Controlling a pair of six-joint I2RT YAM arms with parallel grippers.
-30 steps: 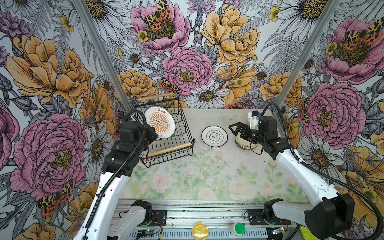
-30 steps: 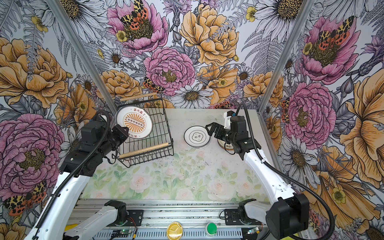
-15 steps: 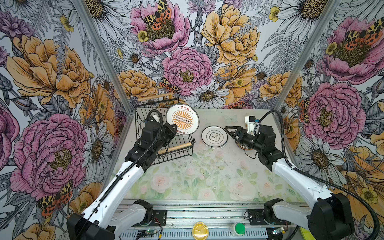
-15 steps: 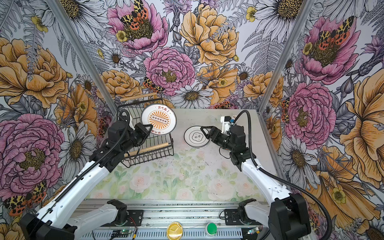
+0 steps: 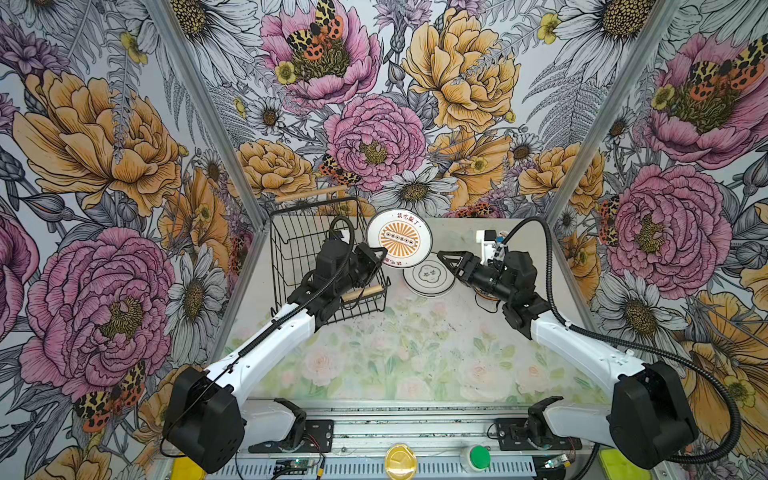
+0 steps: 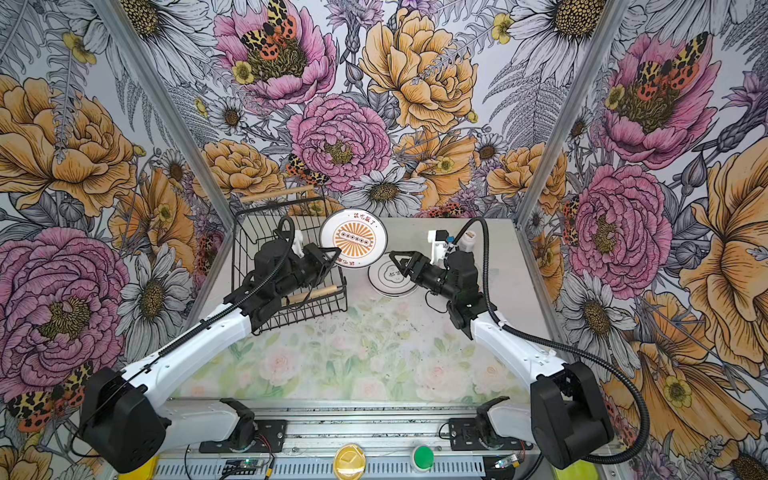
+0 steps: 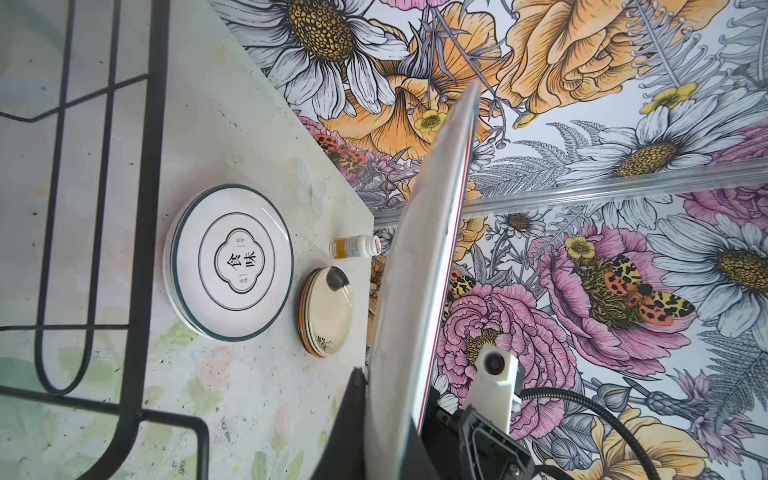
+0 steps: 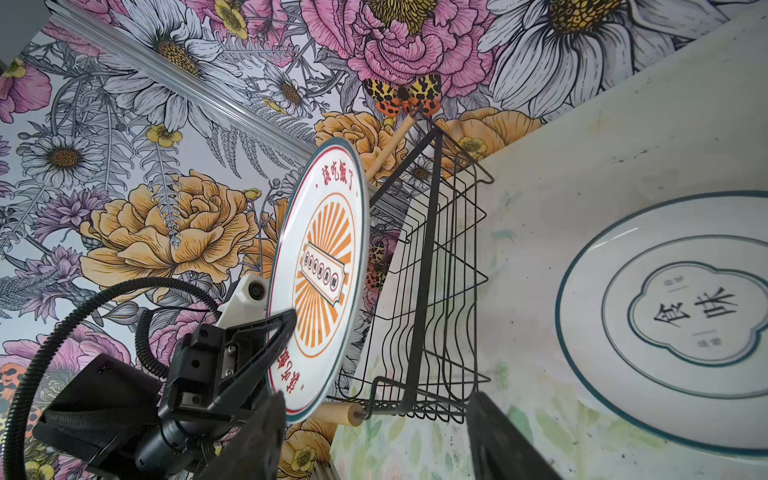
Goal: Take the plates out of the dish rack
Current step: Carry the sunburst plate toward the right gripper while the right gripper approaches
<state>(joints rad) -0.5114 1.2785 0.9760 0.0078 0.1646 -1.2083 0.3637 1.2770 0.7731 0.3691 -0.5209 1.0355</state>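
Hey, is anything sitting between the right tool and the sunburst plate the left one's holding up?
Nothing visible. The right tool faces the sunburst plate across open air; the dish rack is beyond it, and the white plate lies flat below.

The table (image 5: 374,357) is covered with a pale floral print. The dish rack (image 5: 299,239) is seated at its far left corner. A white dark-rimmed plate (image 5: 428,276) is laid flat just beside the rack. A small stack topped by a cream floral plate (image 7: 328,316) is placed just beside that plate. A pill bottle (image 7: 355,247) is positioned near both, by the table edge.
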